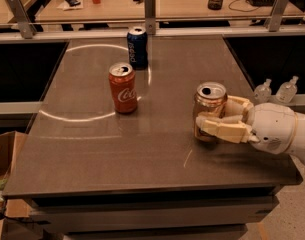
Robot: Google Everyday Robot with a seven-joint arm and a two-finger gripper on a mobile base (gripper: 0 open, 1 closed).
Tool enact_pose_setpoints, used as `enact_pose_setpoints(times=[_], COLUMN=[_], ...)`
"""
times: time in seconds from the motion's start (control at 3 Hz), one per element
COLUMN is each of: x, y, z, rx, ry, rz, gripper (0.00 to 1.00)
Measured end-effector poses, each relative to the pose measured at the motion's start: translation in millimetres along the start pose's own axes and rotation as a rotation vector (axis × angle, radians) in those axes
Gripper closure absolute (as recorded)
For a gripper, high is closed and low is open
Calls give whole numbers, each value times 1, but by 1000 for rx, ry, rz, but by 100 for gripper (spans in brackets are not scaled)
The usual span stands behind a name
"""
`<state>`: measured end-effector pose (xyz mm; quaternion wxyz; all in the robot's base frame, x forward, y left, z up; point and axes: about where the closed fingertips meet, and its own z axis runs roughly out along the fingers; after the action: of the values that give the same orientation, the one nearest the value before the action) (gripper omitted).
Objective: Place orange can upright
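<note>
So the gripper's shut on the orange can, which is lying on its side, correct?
No. The camera view shows the orange can standing upright, not on its side; the gripper, over the table's right side, is shut on it.

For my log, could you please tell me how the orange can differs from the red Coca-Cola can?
The orange can is golden-tan and held by the gripper at the right of the table; the red Coca-Cola can is red and stands free near the middle. Both are upright.
</note>
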<state>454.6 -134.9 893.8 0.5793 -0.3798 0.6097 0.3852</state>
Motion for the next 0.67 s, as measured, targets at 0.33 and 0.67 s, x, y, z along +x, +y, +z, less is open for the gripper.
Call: enact_pose_setpoints(times=[0.33, 0.67], x=[4, 10], y=[9, 19], z=[0, -1], rx=[-27, -54], ry=[-22, -22], rz=[-12, -9], gripper=[100, 100])
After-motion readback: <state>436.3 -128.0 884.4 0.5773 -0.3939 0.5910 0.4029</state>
